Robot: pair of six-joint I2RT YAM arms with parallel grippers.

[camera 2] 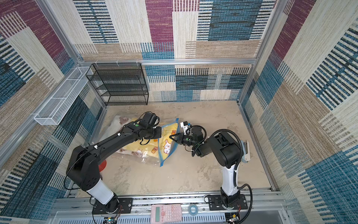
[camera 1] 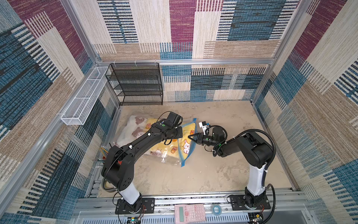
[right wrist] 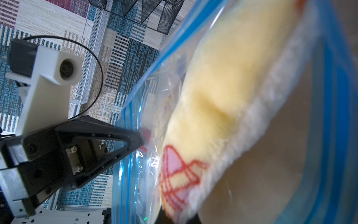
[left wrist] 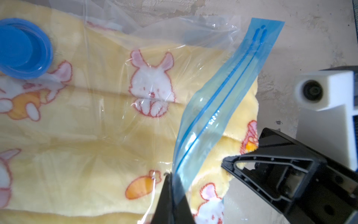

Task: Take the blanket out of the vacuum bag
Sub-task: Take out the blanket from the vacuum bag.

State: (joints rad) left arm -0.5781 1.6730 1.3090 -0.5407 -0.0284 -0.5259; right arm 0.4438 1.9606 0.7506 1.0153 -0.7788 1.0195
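Note:
The blanket is yellow fleece printed with bunnies and carrots and lies mostly inside the vacuum bag, a clear crinkly bag with a round blue valve cap. The bag's blue zip strip stands lifted and its mouth gapes. My left gripper is shut on that zip strip, as the right wrist view also shows. My right gripper reaches into the mouth from the right and is shut on the blanket's edge. That edge pokes out past the strip.
A black mesh shelf stands against the back wall and a white wire basket hangs on the left wall. A cup of pencils sits behind the left arm. A pink calculator and a tape roll lie on the front rail.

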